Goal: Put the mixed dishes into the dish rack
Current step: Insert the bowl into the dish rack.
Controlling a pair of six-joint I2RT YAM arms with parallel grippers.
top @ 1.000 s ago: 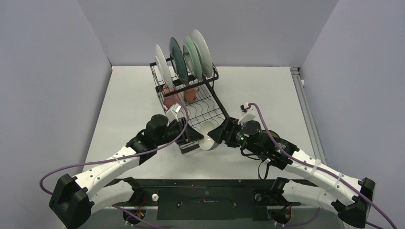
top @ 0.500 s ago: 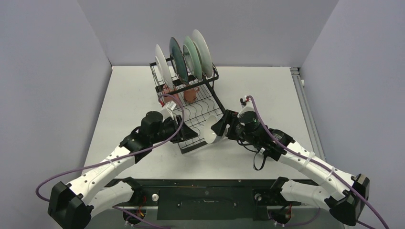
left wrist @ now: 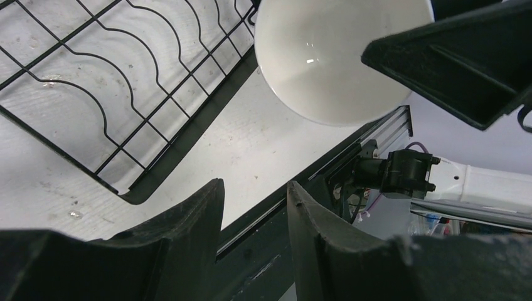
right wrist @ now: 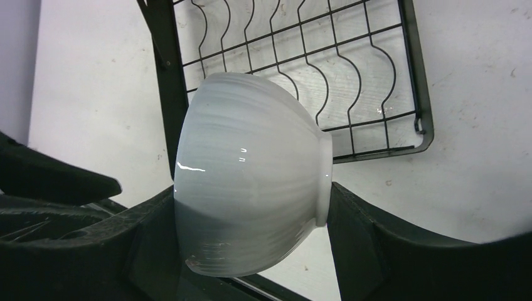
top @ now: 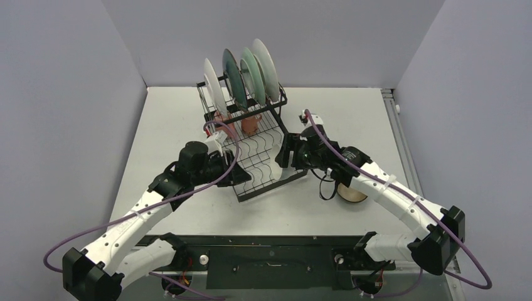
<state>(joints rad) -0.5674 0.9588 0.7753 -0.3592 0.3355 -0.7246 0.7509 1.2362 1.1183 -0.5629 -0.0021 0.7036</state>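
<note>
The right gripper [right wrist: 254,232] clamps the white bowl [right wrist: 244,182] on its side, over the right edge of the rack's [top: 266,164] lower tray. The left gripper [left wrist: 254,200] hangs by the tray's near corner, jaws apart and empty. About six plates [top: 256,75] stand in the rack's far slots. A brown bowl [top: 351,194] sits toward the bench's [top: 175,119] right edge.

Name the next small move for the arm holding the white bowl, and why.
Probably carry the right gripper a little further over the flat tray of the black wire dish rack: the white ribbed bowl, clamped sideways between its fingers, hangs above the tray's edge bar rather than its wires.
</note>
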